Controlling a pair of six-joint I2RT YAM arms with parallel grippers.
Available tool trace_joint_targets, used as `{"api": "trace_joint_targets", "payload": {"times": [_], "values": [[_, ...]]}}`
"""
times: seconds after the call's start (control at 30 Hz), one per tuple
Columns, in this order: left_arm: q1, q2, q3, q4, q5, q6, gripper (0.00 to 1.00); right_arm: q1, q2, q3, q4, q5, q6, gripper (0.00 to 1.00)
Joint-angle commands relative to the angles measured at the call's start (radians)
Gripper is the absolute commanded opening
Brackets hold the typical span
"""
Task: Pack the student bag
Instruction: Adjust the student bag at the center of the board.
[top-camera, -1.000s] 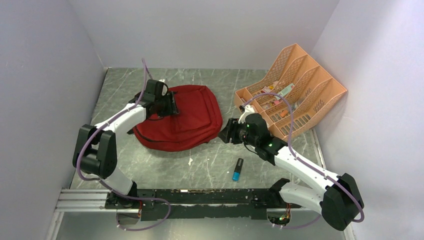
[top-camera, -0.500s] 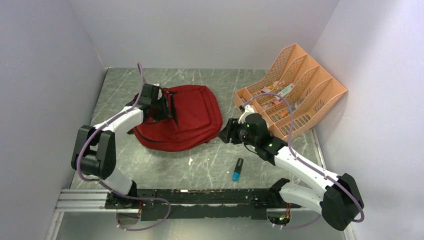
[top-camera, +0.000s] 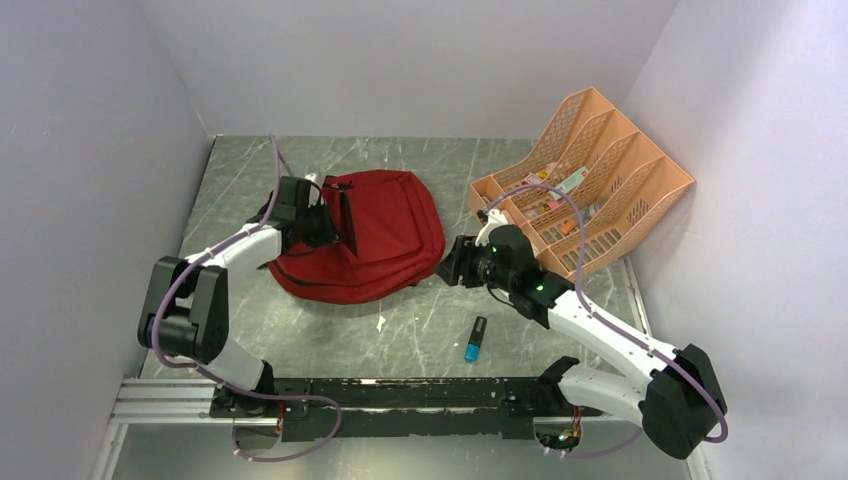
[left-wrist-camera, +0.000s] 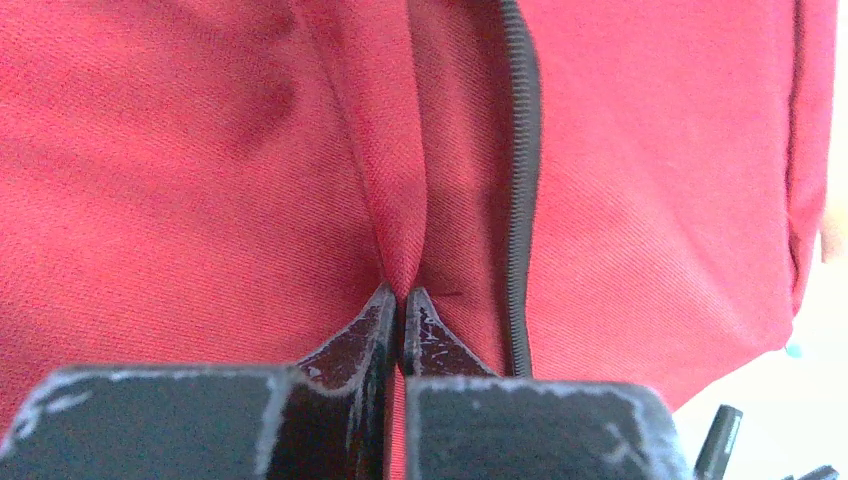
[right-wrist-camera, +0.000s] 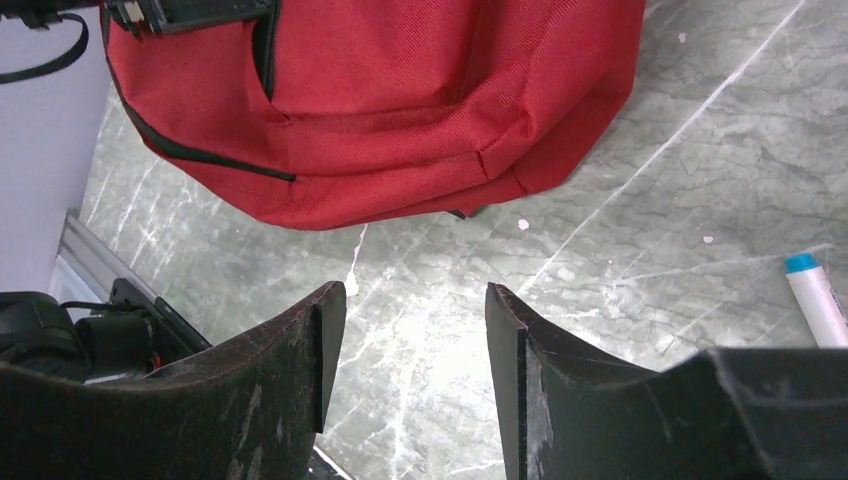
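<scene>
Bag (top-camera: 385, 245): flat on the table (top-camera: 420, 320), left of centre; its inside is hidden from me.
Left gripper (left-wrist-camera: 402, 300): clamped on a fold of red cloth just beside the zip (left-wrist-camera: 520, 180) (I reckon to pull the opening up).
Right gripper (right-wrist-camera: 415, 300): jaws apart, empty, low over the table by the bag's right edge, ready to help.
Organiser (top-camera: 640, 195): far right, small stationery (top-camera: 560, 185) in its slots.
Marker (top-camera: 475, 340): loose on the table, near its front edge.

Student bag (left-wrist-camera: 650, 200): matt red woven cloth. Left gripper (left-wrist-camera: 400, 293): scuffed black finish. Table (right-wrist-camera: 650, 250) beneath right gripper (right-wrist-camera: 412, 295): glossy grey marble-look.
</scene>
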Motion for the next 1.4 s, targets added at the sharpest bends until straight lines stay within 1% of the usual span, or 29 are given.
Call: {"api": "trace_joint_targets", "payload": {"times": [0.0, 0.13, 0.3, 0.37, 0.47, 0.57, 0.73, 0.93, 1.0, 1.1, 1.23, 1.37], "values": [[-0.027, -0.080, -0.078, 0.088, 0.121, 0.023, 0.05, 0.026, 0.019, 0.080, -0.041, 0.035, -0.037, 0.57], [-0.055, -0.152, -0.164, 0.132, 0.145, -0.005, 0.05, 0.094, 0.080, 0.170, -0.098, 0.113, -0.086, 0.58], [-0.078, -0.265, -0.279, 0.173, 0.135, -0.056, 0.05, 0.241, 0.207, 0.305, -0.145, 0.249, -0.181, 0.59], [-0.078, -0.305, -0.321, 0.162, 0.081, -0.081, 0.05, 0.296, 0.272, 0.362, -0.155, 0.283, -0.231, 0.60], [-0.078, -0.358, -0.371, 0.136, -0.008, -0.130, 0.05, 0.341, 0.378, 0.463, -0.169, 0.305, -0.311, 0.63], [-0.077, -0.380, -0.411, 0.146, -0.036, -0.156, 0.05, 0.362, 0.488, 0.570, -0.195, 0.326, -0.372, 0.66], [-0.076, -0.370, -0.451, 0.178, -0.019, -0.174, 0.05, 0.389, 0.673, 0.747, -0.231, 0.381, -0.454, 0.70], [-0.076, -0.391, -0.475, 0.212, -0.014, -0.183, 0.05, 0.413, 0.853, 0.933, -0.305, 0.551, -0.490, 0.72], [-0.076, -0.396, -0.479, 0.216, -0.009, -0.188, 0.05, 0.418, 0.897, 0.985, -0.320, 0.578, -0.492, 0.73], [-0.076, -0.401, -0.480, 0.224, 0.002, -0.192, 0.05, 0.427, 0.950, 1.039, -0.326, 0.600, -0.503, 0.74], [-0.076, -0.407, -0.481, 0.228, 0.010, -0.201, 0.05, 0.439, 1.025, 1.103, -0.360, 0.687, -0.510, 0.74], [-0.076, -0.414, -0.487, 0.236, 0.020, -0.210, 0.05, 0.448, 1.064, 1.109, -0.334, 0.781, -0.533, 0.70]]}}
